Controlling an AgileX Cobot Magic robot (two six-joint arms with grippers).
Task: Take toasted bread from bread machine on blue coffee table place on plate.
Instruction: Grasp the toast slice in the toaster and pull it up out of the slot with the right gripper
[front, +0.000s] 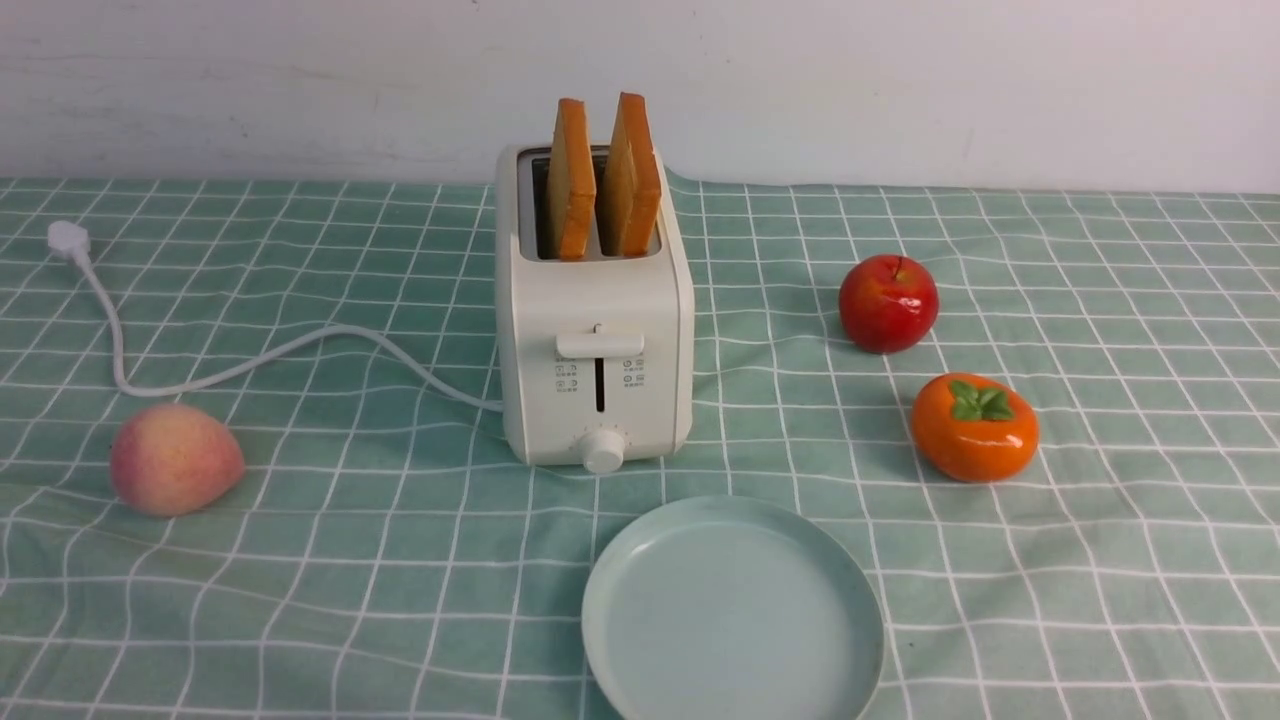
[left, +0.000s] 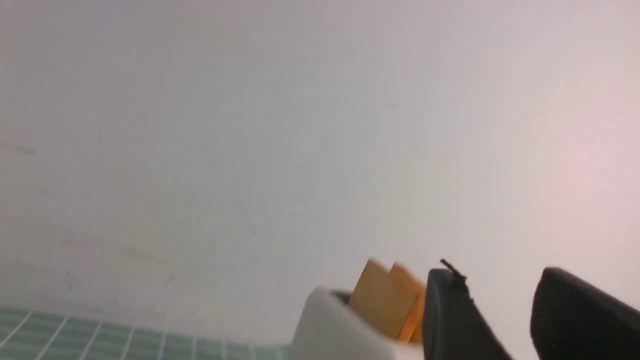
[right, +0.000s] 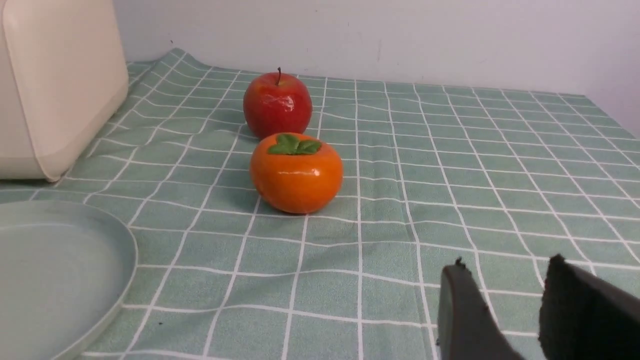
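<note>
**Status: both slices in the machine, both claws open and empty**

I record the following from my station.

The bread machine stands upright near the middle of the blue coffee table. Its lever and knob face the front camera. The toasted bread sits in it as two slices on edge, one per slot, side by side. Their upper halves stand clear of the top. Neither slice has been lifted out.

The plate lies flat on the cloth just in front of the machine and a little to its right, not touching it.

The left gripper shows only in its own wrist view, which is blurred. Its two dark fingers stand apart, the wall shows through the gap, and nothing is held. It is raised to about the level of the machine's top, and the slices appear just past one finger. I cannot tell whether that finger touches them.

The right gripper is likewise parted, with grid cloth visible between the fingers and nothing gripped. It sits low over the table. The persimmon and, farther off, the apple lie beyond it.

Both of those fruits rest to the right of the machine, apart from each other. A peach lies well to the left. The cord runs from the machine's left side across the cloth to a plug near the far left.
</note>
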